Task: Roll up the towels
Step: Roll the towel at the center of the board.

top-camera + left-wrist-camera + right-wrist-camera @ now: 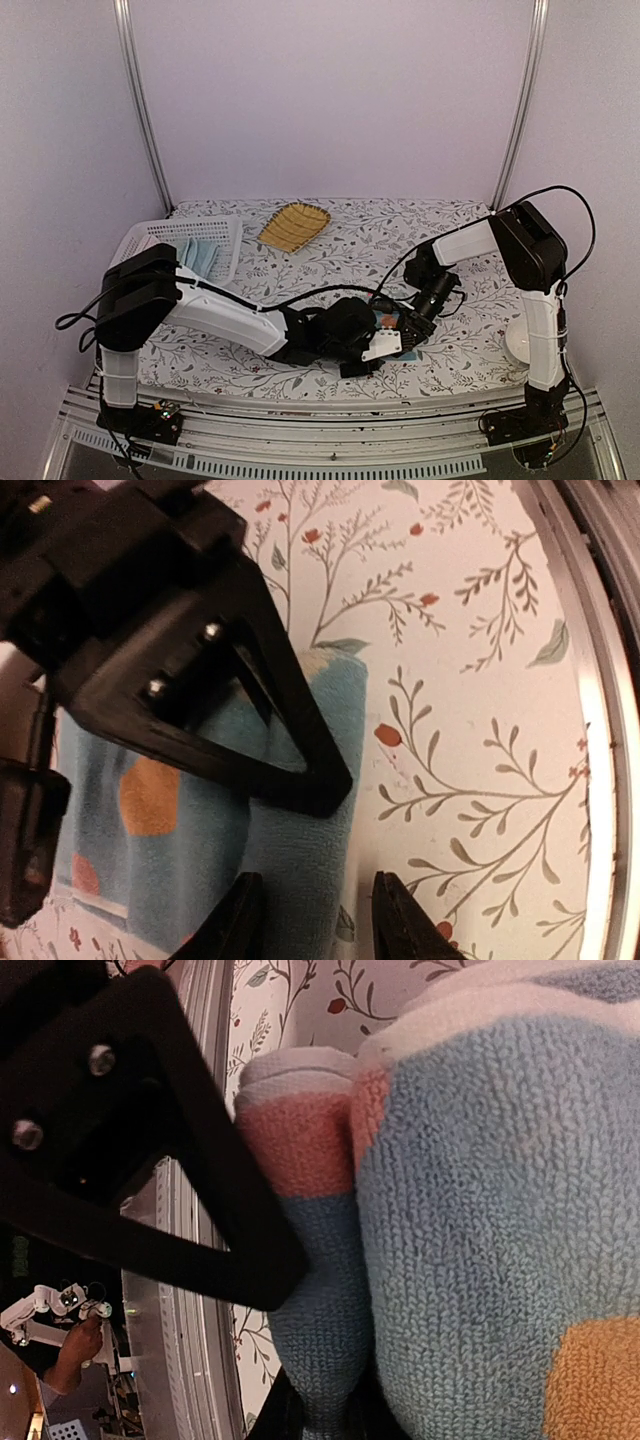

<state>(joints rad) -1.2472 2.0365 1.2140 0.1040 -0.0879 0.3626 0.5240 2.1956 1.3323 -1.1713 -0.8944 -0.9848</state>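
Observation:
The small light-blue towel with orange prints [388, 320] lies near the table's front centre, mostly hidden by both grippers. In the left wrist view its right edge [305, 830] is rolled into a thick fold. My left gripper [318, 925] is open, one finger on each side of that fold. My right gripper [322, 1422] is shut on a pinched ridge of the printed towel [480, 1210]; its black finger frame [250, 730] lies over the cloth. A plain light-blue towel [197, 255] rests folded in the white basket.
The white perforated basket [150, 237] stands at the back left, with a yellow ribbed tray [293, 226] to its right. A metal rail [600, 680] runs along the table's near edge close to the towel. A white round object [520, 345] sits by the right arm.

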